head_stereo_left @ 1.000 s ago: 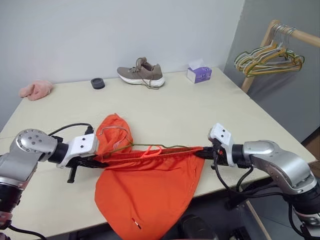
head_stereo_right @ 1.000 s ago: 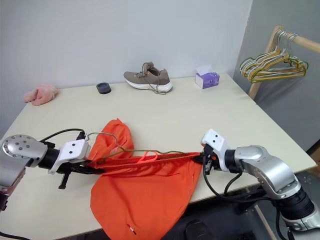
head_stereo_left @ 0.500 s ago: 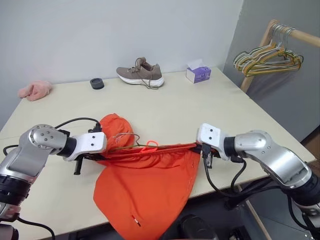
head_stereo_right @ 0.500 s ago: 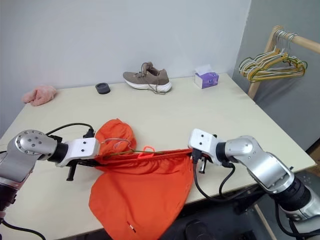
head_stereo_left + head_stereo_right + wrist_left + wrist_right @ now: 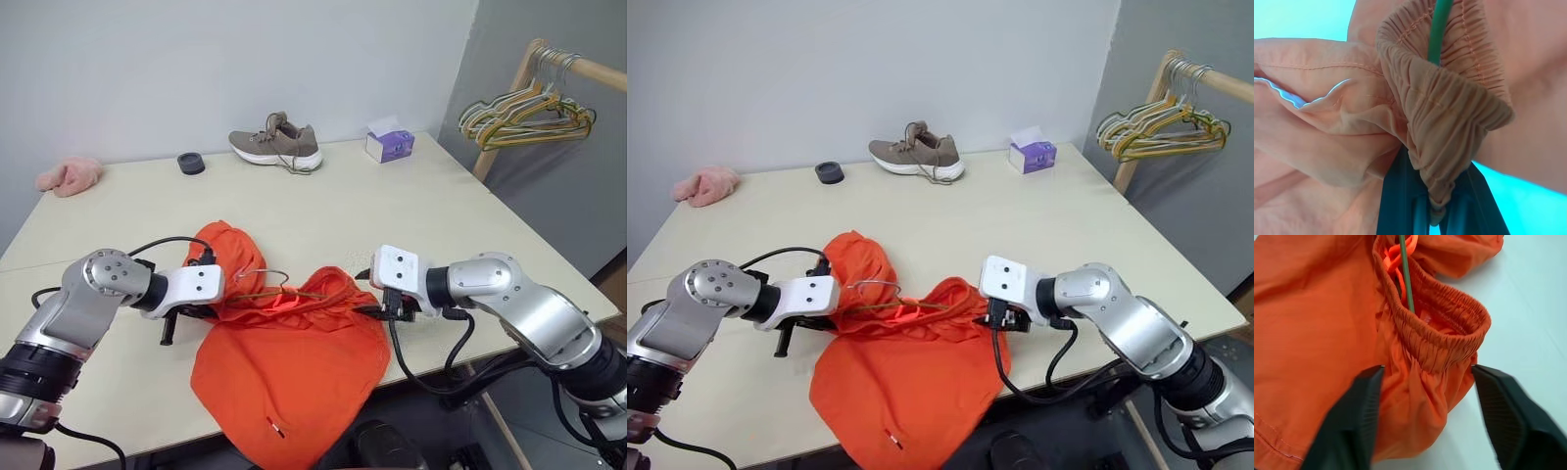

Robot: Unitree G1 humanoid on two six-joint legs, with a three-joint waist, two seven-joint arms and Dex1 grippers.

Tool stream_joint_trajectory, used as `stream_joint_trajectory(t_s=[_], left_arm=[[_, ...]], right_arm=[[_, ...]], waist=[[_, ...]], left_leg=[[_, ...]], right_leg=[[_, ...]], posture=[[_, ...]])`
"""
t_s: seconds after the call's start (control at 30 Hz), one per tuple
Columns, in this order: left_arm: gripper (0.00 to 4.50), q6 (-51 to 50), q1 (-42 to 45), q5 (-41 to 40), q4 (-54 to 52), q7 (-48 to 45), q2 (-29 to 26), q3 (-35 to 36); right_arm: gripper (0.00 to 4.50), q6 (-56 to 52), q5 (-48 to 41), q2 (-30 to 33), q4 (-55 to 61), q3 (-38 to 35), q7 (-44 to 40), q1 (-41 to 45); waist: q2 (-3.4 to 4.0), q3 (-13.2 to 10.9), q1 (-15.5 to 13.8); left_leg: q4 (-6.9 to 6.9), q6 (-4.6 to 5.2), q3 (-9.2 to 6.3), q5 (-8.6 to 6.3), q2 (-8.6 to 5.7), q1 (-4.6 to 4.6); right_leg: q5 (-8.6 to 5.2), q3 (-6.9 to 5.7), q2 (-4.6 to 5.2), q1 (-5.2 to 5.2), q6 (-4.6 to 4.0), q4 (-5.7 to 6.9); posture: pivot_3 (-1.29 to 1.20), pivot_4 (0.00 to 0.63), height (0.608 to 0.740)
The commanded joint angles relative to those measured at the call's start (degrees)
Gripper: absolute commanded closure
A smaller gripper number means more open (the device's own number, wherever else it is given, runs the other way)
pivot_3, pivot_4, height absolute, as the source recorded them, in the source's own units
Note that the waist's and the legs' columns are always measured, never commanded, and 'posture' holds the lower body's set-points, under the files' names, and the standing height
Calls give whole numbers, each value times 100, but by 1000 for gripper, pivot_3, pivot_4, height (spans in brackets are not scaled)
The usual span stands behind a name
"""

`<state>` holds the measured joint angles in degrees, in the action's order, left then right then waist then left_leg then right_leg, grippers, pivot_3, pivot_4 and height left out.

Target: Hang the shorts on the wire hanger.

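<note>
The orange shorts [image 5: 294,362] lie bunched at the table's near edge, their lower part hanging over it. The thin green wire hanger [image 5: 263,281] runs inside the gathered waistband [image 5: 1435,340], and its hook stands out near the left end. My left gripper [image 5: 214,308] is shut on the left end of the waistband [image 5: 1449,122], with the green wire [image 5: 1439,29] running into the waistband's opening above the fingers. My right gripper [image 5: 1425,369] is open at the right end; its fingers [image 5: 1356,421] stand on either side of the waistband end, holding nothing.
On the beige table [image 5: 441,215], along its far side, are a brown shoe [image 5: 279,142], a purple tissue box [image 5: 390,145], a black round object [image 5: 192,163] and a pink fuzzy cloth [image 5: 69,176]. A wooden rail with bunched hangers [image 5: 529,113] stands at the right.
My right gripper has opened and let go of the waistband while moving left. The waistband, stretched taut before, now sags in a bunch. My left gripper still holds its end.
</note>
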<state>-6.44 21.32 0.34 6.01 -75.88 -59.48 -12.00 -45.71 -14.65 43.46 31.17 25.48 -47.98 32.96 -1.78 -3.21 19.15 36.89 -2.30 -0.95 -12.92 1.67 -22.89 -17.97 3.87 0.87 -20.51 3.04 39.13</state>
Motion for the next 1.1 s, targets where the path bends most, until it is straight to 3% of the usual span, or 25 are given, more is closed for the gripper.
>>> stream_joint_trajectory(t_s=[0.03,0.17,0.43,0.63,0.73,1.07,1.1], left_arm=[[4500,-70,17,-67,-229,10,12,125],[4500,-108,5,-85,-265,10,34,145],[4500,-140,75,-85,-263,-5,66,142],[4500,-184,-16,-126,-356,7,13,213],[4500,-258,-54,-162,-434,34,47,228],[4500,-630,-139,-675,-536,30,297,446],[4500,-691,-155,-790,-545,25,350,513]], right_arm=[[242,-16,125,307,53,-346,-30,-137],[242,1,219,334,-107,-314,81,-410],[242,-358,-4,-724,-877,6,-30,-253],[242,-18,344,-976,-1591,339,-139,8],[829,183,491,-1099,-1817,488,-208,116],[4398,455,627,-1284,-1879,504,-505,293],[4481,439,610,-1263,-1822,469,-540,286]], waist=[[-2,1,0],[-2,1,-4],[-3,2,106],[-5,3,131],[-3,2,137],[-5,3,135],[-4,3,136]], left_leg=[[0,0,0,0,0,0],[-1,0,0,0,0,0],[2,0,-3,0,0,2],[3,0,-5,0,-4,2],[2,0,-7,0,-3,2],[3,0,-9,0,-4,2],[3,0,-11,0,-3,2]], right_leg=[[0,0,1,0,0,-1],[0,-3,7,2,0,-1],[0,-1,-1,3,0,3],[2,-4,3,5,-1,3],[2,-6,2,6,-1,4],[2,-7,2,5,-1,6],[2,-9,2,5,-1,6]], posture=[[-328,0,740],[-330,0,740],[-317,0,740],[-308,0,740],[-306,0,740],[-305,0,740],[-307,0,740]])
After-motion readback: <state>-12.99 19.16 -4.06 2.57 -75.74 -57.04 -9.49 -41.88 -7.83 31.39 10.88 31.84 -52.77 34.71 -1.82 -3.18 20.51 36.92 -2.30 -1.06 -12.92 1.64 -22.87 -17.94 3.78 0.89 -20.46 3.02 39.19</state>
